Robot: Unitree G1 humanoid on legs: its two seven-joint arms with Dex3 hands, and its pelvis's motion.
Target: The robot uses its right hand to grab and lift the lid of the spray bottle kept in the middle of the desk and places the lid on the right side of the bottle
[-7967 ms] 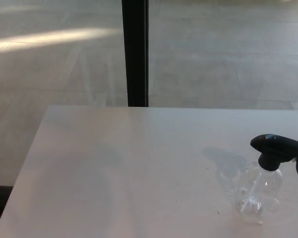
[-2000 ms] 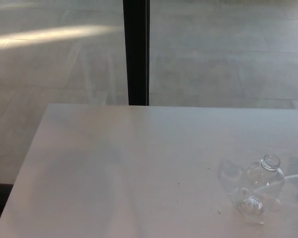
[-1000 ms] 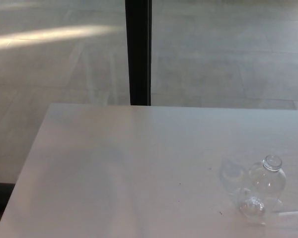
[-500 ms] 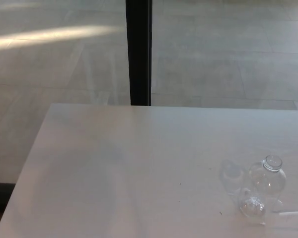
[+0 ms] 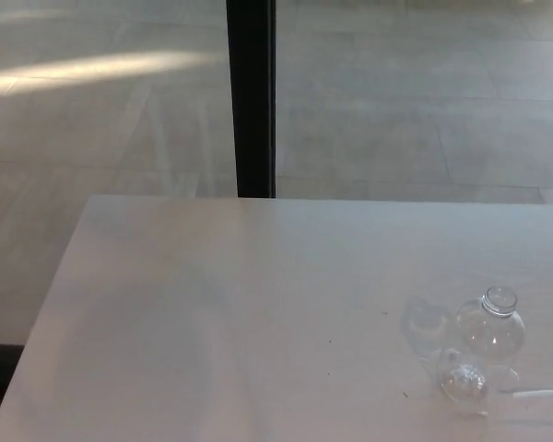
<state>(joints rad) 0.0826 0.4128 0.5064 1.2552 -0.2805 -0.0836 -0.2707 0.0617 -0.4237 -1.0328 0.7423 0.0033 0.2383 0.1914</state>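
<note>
1. Toward the lower right of the frame, the clear round plastic spray bottle [image 5: 488, 333] stands upright on the pale white desk [image 5: 221, 313], its neck open and uncapped.
2. Just right of it, a thin pale tube [image 5: 540, 393] lies on the desk, running out of frame.
3. At upper centre, a black vertical post [image 5: 251, 97] rises behind the desk.
4. Neither hand is in view, so their fingers cannot be judged.
5. Eight seconds ago the black trigger lid sat on the bottle; now it is off.

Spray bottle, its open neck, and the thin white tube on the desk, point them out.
spray bottle [image 5: 489, 333], head view, clear round body.
open neck [image 5: 500, 298], head view, rim.
thin white tube [image 5: 540, 393], head view, mid-length.
</note>
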